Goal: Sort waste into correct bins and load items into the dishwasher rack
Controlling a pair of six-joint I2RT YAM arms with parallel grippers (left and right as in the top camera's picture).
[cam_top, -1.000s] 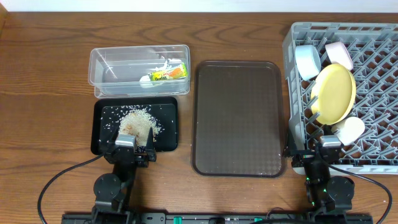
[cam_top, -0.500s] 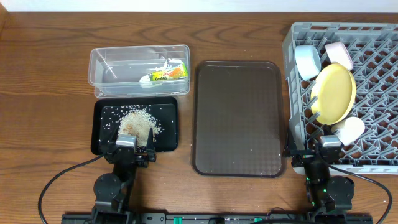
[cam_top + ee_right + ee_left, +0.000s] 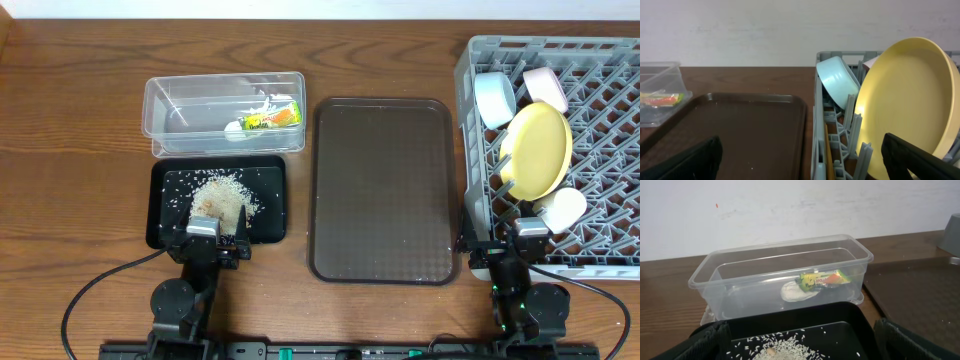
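The clear tub [image 3: 180, 110] holds the green-and-orange wrapper [image 3: 272, 117] and the white scrap [image 3: 237, 128]; both also show in the left wrist view, wrapper [image 3: 825, 278] and scrap [image 3: 796, 291]. The rice heap [image 3: 222, 195] lies in the black tray [image 3: 165, 205]. The grey rack [image 3: 610, 110] holds the yellow plate [image 3: 537, 150], light blue bowl [image 3: 494, 98], pale pink bowl [image 3: 546, 85] and white cup [image 3: 560, 210]. A thin wooden chopstick [image 3: 829, 150] lies inside the rack's left wall. My left gripper [image 3: 213, 243] is open and empty at the black tray's near edge. My right gripper [image 3: 520, 245] is open and empty at the rack's near left corner.
A dark brown serving tray [image 3: 385, 190] lies bare between the bins and the rack, with a few specks on it. Loose rice grains are scattered across the black tray. The rack's left wall [image 3: 819, 125] stands close to the right gripper.
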